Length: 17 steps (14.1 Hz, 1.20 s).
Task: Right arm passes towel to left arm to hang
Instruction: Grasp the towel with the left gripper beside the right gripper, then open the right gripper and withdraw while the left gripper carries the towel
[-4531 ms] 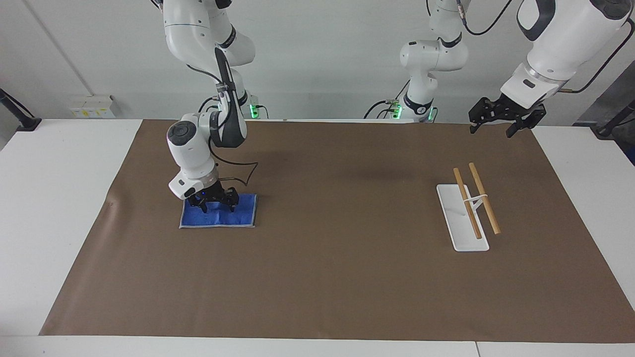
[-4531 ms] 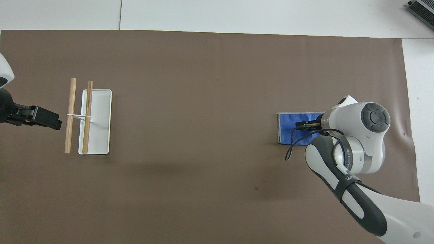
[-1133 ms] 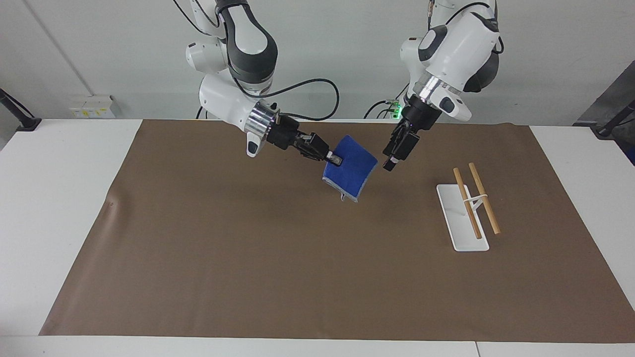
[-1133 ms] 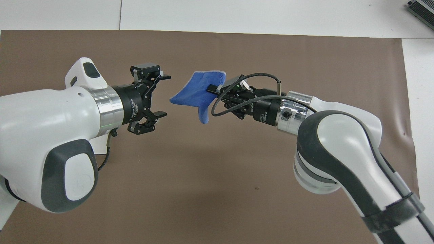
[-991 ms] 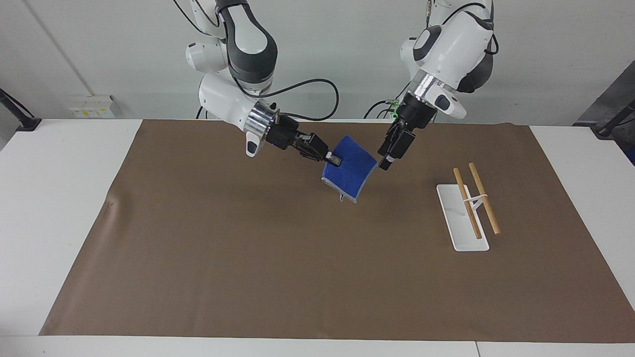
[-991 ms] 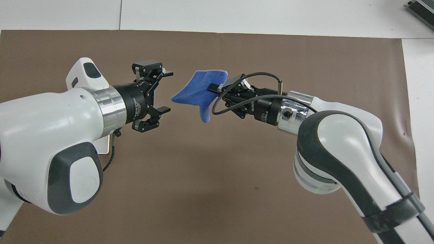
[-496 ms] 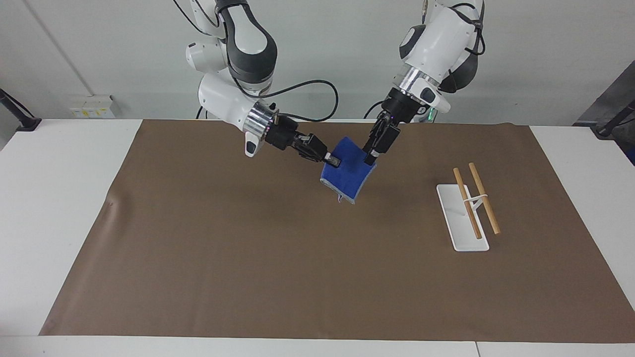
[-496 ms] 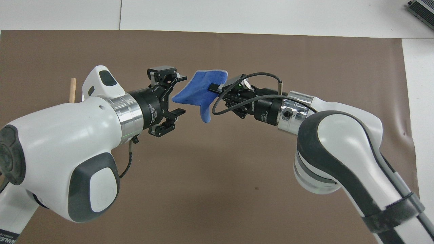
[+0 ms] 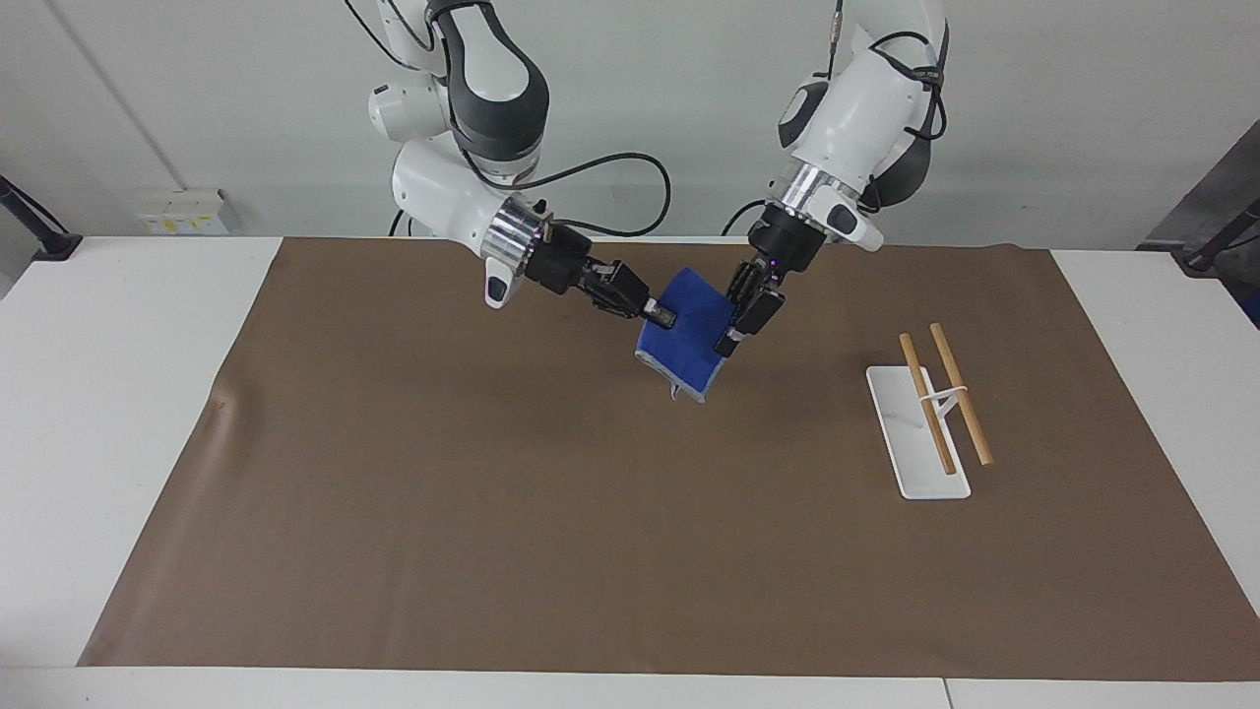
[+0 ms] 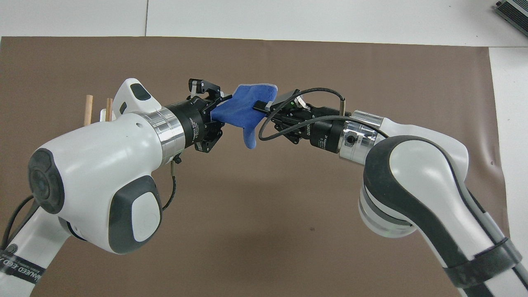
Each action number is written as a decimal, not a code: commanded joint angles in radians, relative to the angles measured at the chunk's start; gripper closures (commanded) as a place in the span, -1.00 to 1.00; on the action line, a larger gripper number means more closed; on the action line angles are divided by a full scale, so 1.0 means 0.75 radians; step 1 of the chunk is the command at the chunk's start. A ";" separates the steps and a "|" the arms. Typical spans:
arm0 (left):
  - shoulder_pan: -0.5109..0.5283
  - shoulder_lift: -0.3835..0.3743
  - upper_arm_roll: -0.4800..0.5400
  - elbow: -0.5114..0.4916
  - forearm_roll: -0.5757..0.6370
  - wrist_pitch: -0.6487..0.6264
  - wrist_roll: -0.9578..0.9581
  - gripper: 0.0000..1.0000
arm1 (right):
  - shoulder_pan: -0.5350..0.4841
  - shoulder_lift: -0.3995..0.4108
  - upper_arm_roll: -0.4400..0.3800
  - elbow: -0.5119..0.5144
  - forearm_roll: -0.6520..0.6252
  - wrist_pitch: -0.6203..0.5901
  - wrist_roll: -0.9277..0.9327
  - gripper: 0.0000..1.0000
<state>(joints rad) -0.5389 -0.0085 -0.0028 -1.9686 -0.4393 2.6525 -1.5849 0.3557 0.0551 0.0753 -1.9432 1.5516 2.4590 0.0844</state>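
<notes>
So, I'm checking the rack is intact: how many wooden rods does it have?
2. One wooden rod lies over the white base; the other wooden rod runs parallel beside it, toward the left arm's end of the table. A thin white crosspiece joins them.

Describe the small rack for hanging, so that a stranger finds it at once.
On the brown table mat, look toward the left arm's end. The flat white rectangular tray there carries two light wooden rods joined by a thin white bracket. Nothing else lying on the mat has wooden rods.
</notes>
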 commanded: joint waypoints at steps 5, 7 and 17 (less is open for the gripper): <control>-0.008 0.005 0.022 0.046 -0.001 -0.031 0.094 1.00 | -0.010 -0.026 0.006 -0.013 0.048 0.024 -0.025 0.86; -0.006 -0.005 0.028 0.046 -0.001 -0.051 0.147 1.00 | -0.010 -0.026 0.006 -0.013 0.046 0.027 -0.023 0.22; 0.170 -0.015 0.034 0.025 0.248 -0.072 0.209 1.00 | -0.091 -0.026 -0.006 -0.039 -0.679 0.123 0.016 -1.00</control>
<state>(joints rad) -0.4604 -0.0088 0.0284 -1.9443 -0.2801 2.6240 -1.4417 0.3328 0.0438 0.0656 -1.9485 1.1836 2.5532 0.0874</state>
